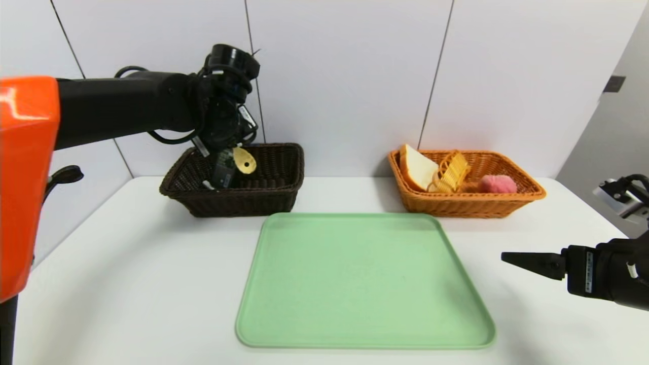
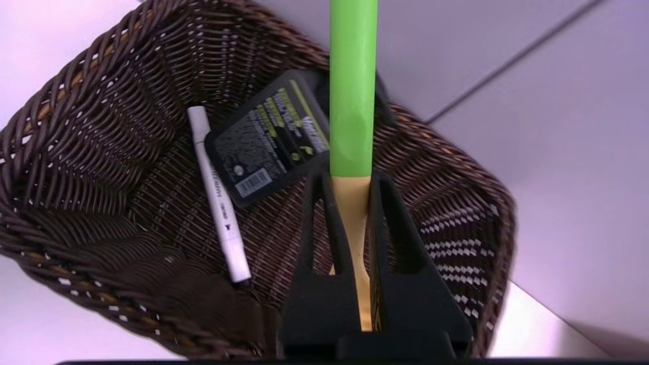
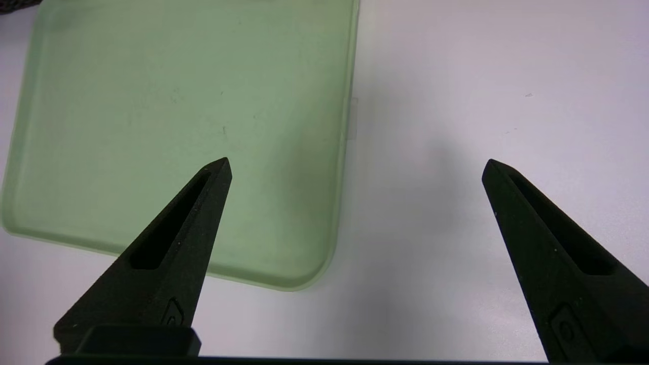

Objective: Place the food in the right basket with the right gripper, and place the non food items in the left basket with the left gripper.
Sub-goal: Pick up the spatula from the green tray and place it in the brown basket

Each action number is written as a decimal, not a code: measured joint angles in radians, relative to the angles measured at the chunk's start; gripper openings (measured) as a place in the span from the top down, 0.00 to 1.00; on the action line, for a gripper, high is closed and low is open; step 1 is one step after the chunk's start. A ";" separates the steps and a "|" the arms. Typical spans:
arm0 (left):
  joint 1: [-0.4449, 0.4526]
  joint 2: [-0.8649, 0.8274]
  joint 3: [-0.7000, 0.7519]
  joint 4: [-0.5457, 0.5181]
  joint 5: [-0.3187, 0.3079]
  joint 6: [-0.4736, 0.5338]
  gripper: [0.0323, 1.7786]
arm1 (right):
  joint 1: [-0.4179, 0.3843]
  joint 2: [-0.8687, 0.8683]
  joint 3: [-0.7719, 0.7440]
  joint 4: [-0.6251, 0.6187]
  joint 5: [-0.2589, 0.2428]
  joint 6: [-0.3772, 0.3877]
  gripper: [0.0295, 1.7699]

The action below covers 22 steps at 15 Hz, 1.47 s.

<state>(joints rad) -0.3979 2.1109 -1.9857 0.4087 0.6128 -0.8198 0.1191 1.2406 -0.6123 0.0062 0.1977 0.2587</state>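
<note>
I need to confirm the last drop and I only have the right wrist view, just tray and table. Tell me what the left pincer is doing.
Observer: The left pincer is shut on the spoon, gripping its yellow neck, green handle pointing away.
Operator: Say where it is.
Observer: Over the left basket, spoon bowl dangling above its inside.
Operator: List what's already in there.
Observer: A white marker pen and the black container, lying side by side on the bottom.
Operator: Report the right basket.
Observer: The right basket holds a bread slice, a yellow ridged item and a pink item.
</note>
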 joint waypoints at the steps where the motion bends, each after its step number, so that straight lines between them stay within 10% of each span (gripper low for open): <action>1: 0.011 0.017 0.000 0.001 0.000 -0.013 0.95 | -0.001 -0.001 0.000 0.000 -0.001 -0.001 0.03; 18: 0.057 0.110 0.001 -0.006 0.002 -0.025 0.95 | -0.006 0.004 -0.001 -0.003 0.009 0.005 0.03; 22: 0.057 0.113 0.001 -0.003 0.012 -0.023 0.58 | -0.011 0.004 -0.001 -0.003 0.010 0.005 0.03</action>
<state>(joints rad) -0.3404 2.2240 -1.9849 0.4055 0.6245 -0.8423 0.1077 1.2449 -0.6134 0.0036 0.2077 0.2640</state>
